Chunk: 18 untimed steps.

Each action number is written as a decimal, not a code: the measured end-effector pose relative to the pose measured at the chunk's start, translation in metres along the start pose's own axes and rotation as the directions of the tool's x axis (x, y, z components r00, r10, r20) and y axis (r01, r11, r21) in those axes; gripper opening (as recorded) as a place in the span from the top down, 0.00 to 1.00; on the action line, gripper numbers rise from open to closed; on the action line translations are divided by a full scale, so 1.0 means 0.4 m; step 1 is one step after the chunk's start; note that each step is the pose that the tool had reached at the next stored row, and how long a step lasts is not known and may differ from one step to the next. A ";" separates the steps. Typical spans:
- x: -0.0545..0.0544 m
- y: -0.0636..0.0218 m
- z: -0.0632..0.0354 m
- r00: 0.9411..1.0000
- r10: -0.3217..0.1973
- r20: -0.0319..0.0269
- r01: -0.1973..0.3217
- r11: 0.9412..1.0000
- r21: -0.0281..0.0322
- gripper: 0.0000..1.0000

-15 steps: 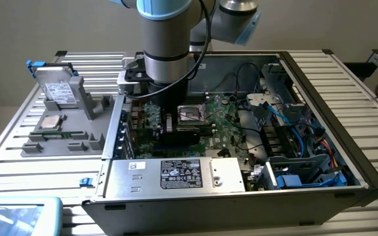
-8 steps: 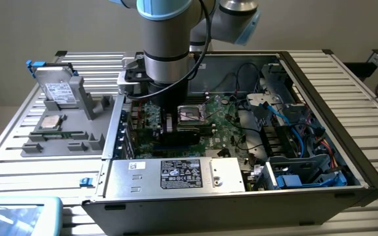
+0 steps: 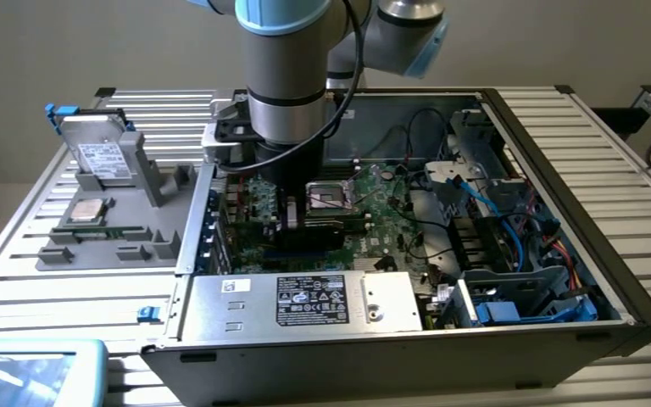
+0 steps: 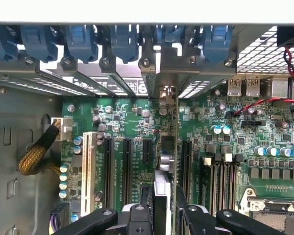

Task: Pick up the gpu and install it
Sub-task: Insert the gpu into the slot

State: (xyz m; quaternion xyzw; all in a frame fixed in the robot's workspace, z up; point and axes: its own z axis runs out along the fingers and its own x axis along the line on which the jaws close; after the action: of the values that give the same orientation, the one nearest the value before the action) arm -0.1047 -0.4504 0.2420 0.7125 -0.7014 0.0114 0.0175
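The gpu (image 3: 308, 231) stands on edge as a dark upright card low over the green motherboard (image 3: 388, 212), inside the open computer case (image 3: 552, 178). My gripper (image 3: 292, 210) reaches down into the case and is shut on its top edge. In the wrist view the gpu (image 4: 162, 183) shows edge-on as a thin strip between the black fingers (image 4: 146, 211) of my gripper (image 4: 162, 213). It runs along the black expansion slots (image 4: 126, 166) toward the rear bracket openings (image 4: 167, 93). Whether its lower edge sits in a slot is hidden.
A grey fixture (image 3: 122, 246) on the exterior view's left holds a silver hard drive (image 3: 99, 157) and a processor (image 3: 86, 210). The power supply (image 3: 303, 301) fills the case's near side. Blue cables (image 3: 529, 237), the processor socket (image 3: 331, 197), blue bracket clips (image 4: 83, 41) and a yellow-sleeved cable (image 4: 34, 156) crowd the board.
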 end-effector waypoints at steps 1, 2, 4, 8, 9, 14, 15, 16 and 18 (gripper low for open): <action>0.000 0.000 0.000 1.000 -0.001 0.000 0.001 1.000 0.000 0.72; 0.000 0.000 0.000 1.000 -0.001 0.000 0.001 1.000 0.000 0.72; 0.000 0.000 0.000 1.000 -0.002 0.000 0.002 1.000 0.000 0.72; 0.003 0.000 0.000 1.000 -0.005 0.003 0.005 1.000 0.000 0.72; 0.003 0.000 0.001 1.000 -0.005 0.003 0.005 1.000 0.000 0.72; 0.004 0.000 0.001 1.000 -0.006 0.004 0.006 1.000 0.000 0.72; 0.004 0.000 0.001 1.000 -0.006 0.004 0.006 1.000 0.000 0.72; 0.004 0.000 0.001 1.000 -0.006 0.004 0.006 1.000 0.000 0.72; 0.004 0.000 0.001 1.000 -0.006 0.004 0.006 1.000 0.000 0.72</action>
State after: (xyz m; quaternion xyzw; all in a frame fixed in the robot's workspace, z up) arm -0.1046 -0.4520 0.2417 0.7145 -0.6994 0.0100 0.0160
